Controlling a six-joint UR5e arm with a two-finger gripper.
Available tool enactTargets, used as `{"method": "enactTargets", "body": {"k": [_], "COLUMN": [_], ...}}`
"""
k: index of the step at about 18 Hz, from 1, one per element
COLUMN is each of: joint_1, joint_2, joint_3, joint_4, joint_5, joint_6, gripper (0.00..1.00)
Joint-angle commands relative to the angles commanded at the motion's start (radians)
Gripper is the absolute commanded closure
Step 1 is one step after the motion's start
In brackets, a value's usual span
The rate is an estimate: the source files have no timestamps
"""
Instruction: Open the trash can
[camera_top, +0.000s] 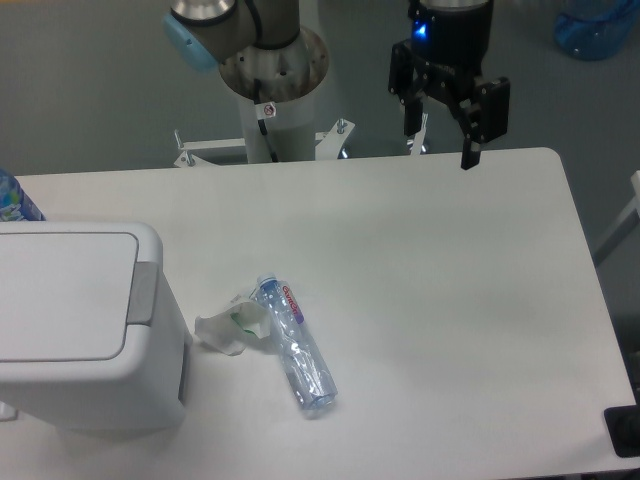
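The trash can (85, 325) is a boxy white bin at the table's left front, its flat lid (60, 295) lying closed with a grey strip (143, 292) along the right edge. My gripper (439, 146) hangs above the table's far edge, well to the right of the bin and far from it. Its two black fingers (468, 155) are spread apart with nothing between them.
A clear crushed plastic bottle (295, 345) lies on the table (450, 300) just right of the bin, with a crumpled white scrap (228, 328) beside it. The arm's base (270, 75) stands behind the far edge. A blue bottle (15, 198) peeks in at the left.
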Motion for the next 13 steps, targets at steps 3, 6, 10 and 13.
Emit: {"method": "enactTargets", "body": {"k": [3, 6, 10, 13], "joint_1": [0.0, -0.006, -0.015, -0.054], "joint_2": [0.0, 0.0, -0.008, -0.015], "joint_3": [-0.002, 0.003, 0.006, 0.0], "joint_4": [-0.002, 0.0, 0.027, 0.086], "joint_5": [0.002, 0.002, 0.002, 0.002], "joint_6": [0.002, -0.006, -0.186, -0.358], "gripper": [0.0, 0.0, 0.0, 0.0]}}
